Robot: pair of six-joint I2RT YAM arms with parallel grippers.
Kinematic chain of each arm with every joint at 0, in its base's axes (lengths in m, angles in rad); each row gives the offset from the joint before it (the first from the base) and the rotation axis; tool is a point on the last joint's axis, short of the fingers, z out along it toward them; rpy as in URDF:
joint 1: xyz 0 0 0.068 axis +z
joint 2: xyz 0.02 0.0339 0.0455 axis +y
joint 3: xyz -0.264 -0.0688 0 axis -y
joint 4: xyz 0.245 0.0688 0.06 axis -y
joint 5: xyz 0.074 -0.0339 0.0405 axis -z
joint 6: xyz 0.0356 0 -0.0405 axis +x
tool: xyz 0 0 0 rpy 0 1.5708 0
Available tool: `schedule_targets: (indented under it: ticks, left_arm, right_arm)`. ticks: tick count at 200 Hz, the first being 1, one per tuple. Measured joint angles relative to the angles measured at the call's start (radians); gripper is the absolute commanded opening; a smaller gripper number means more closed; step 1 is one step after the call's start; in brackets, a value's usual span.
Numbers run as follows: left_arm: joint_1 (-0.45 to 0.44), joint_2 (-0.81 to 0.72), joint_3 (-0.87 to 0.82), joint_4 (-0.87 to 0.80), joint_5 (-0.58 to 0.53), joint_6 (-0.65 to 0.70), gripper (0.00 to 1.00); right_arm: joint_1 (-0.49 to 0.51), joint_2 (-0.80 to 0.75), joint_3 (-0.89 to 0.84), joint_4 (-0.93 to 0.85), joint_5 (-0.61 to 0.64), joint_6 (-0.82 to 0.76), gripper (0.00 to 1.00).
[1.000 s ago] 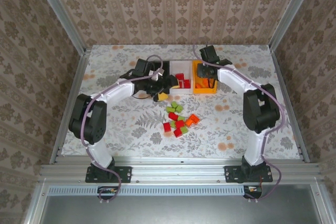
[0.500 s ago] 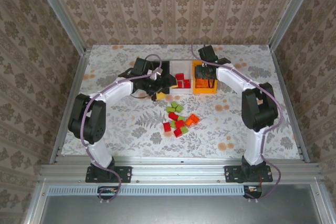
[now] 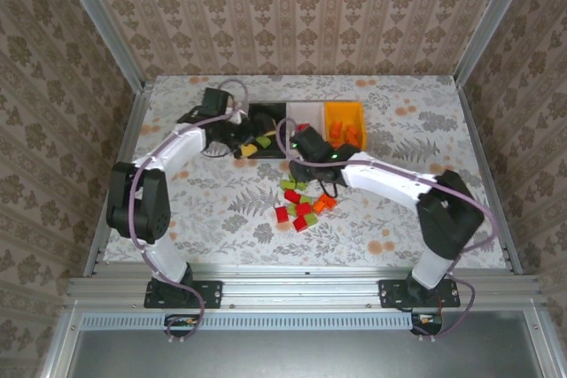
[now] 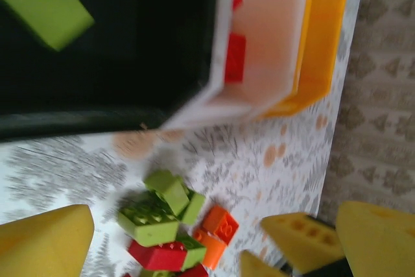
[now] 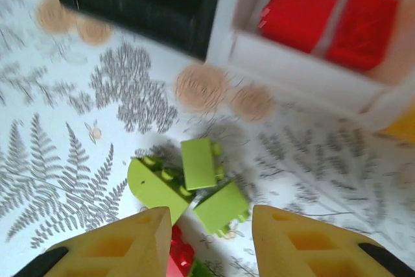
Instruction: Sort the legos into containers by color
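Black bin (image 3: 266, 117): green legos (image 4: 42, 4). White bin (image 3: 307, 113): red ones. Orange bin (image 3: 344, 112): orange ones. Loose red/green/orange pile (image 3: 299, 203) on counter (image 3: 221, 201), just in front.

Beige damask wallpaper covers the three walls (image 3: 292, 15). Aluminium posts (image 3: 97, 19) frame the corners. The worktop (image 3: 221, 210) bears a fern-and-flower print, evenly lit.

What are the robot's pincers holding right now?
Nothing! Both the left pincer and the right pincer are open and empty.
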Motion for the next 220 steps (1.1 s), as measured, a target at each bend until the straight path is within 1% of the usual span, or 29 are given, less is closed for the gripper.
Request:
schedule_targets:
  ticks: [9,18,30,53,80,112,161,193,220]
  left_arm:
    - [0.043,-0.014,-0.006,0.011,0.001,-0.005,0.98]
    - [0.087,-0.028,-0.013,0.021,0.002,-0.013,0.98]
    - [0.138,-0.042,-0.018,0.031,0.001,-0.020,0.98]
    - [0.185,-0.048,-0.026,0.058,0.002,-0.038,0.97]
    - [0.175,-0.048,-0.038,0.073,0.010,-0.056,0.97]
    - [0.155,-0.048,-0.043,0.082,0.023,-0.066,0.97]
    - [0.151,-0.048,-0.043,0.088,0.024,-0.067,0.97]
    - [0.151,-0.048,-0.043,0.088,0.024,-0.067,0.97]
    - [0.154,-0.048,-0.043,0.088,0.024,-0.067,0.97]
  right_arm:
    - [0.008,0.054,0.020,-0.001,-0.003,0.000,0.39]
    - [0.013,0.108,0.047,-0.002,-0.003,0.000,0.43]
    - [0.015,0.167,0.078,0.000,0.003,0.006,0.45]
    - [0.020,0.210,0.088,0.017,0.046,0.015,0.46]
    - [0.021,0.216,0.089,0.037,0.095,0.019,0.43]
    - [0.021,0.273,0.124,0.049,0.101,0.021,0.39]
    - [0.021,0.293,0.143,0.061,0.100,0.018,0.29]
    - [0.019,0.292,0.143,0.075,0.103,-0.002,0.26]
    - [0.016,0.277,0.143,0.075,0.103,-0.008,0.26]
